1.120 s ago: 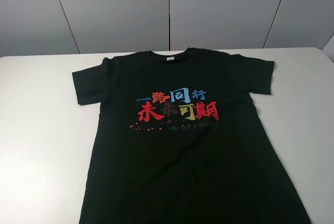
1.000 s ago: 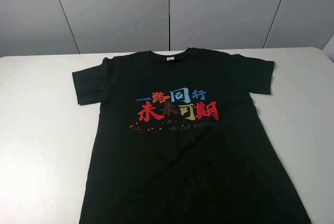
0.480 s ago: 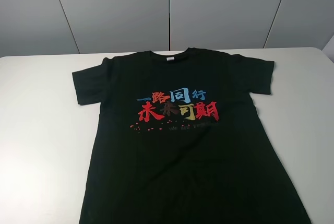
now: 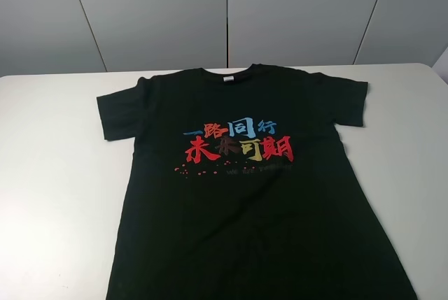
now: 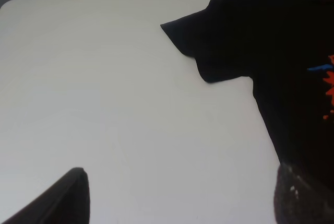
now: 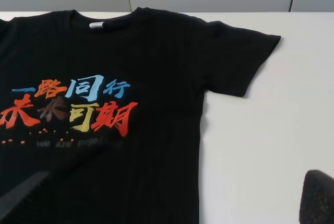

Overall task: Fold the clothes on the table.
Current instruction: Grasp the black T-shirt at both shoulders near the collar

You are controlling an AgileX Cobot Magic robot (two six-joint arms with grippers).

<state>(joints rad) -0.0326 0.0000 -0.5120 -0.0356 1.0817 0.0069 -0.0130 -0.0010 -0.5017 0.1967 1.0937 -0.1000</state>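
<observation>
The clothes (image 4: 238, 202) are one black T-shirt lying flat and face up on the white table (image 4: 56, 174), collar at the far side, both sleeves spread. Its red, blue and yellow print (image 4: 238, 143) crosses the chest, and a white neck label (image 4: 228, 79) shows at the collar. Neither gripper appears in the high view. My left gripper (image 5: 180, 174) hovers open over bare table beside the shirt's left sleeve (image 5: 198, 36). My right gripper (image 6: 177, 177) hangs open above the shirt's right half, near the right sleeve (image 6: 240, 57). Nothing sits between either pair of fingers.
Grey wall panels (image 4: 224, 13) stand behind the table's far edge. Bare white tabletop (image 4: 413, 174) flanks the shirt on both sides. The shirt's hem runs out of the high view at the near edge.
</observation>
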